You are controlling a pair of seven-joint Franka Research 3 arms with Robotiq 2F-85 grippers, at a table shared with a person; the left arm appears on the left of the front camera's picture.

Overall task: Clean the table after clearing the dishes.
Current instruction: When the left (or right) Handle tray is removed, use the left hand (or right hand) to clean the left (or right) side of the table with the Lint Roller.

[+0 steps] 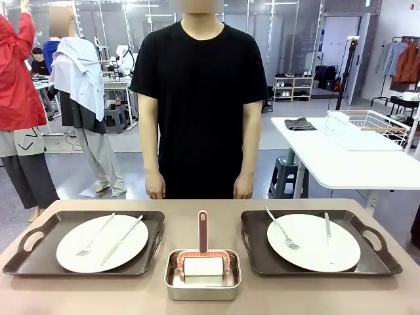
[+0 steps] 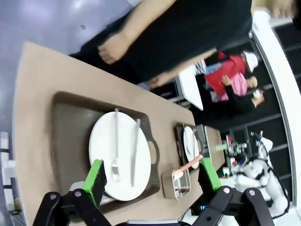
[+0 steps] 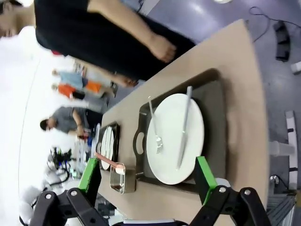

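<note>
Left gripper (image 2: 151, 162): hanging clear of the table (image 2: 33, 117), jaws spread wide, gripping nothing.
Right gripper (image 3: 147, 160): hanging likewise, jaws spread wide, gripping nothing.
Steel pan (image 1: 202, 289): sitting at the table's near edge between both trays, holding a pink-handled cleaning tool (image 1: 203, 231).
Left tray (image 1: 42, 230): lying on the table, carrying left plate (image 1: 131, 248), fork (image 1: 92, 239), knife (image 1: 121, 239).
Right tray (image 1: 374, 259): lying on the table, carrying right plate (image 1: 315, 256) and cutlery.
Person (image 1: 197, 98): standing at the far edge.

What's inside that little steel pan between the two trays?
A tool with a white block in a red frame, its red-and-white handle reaching past the far rim of the pan. The block covers the pan floor beneath it.
</note>
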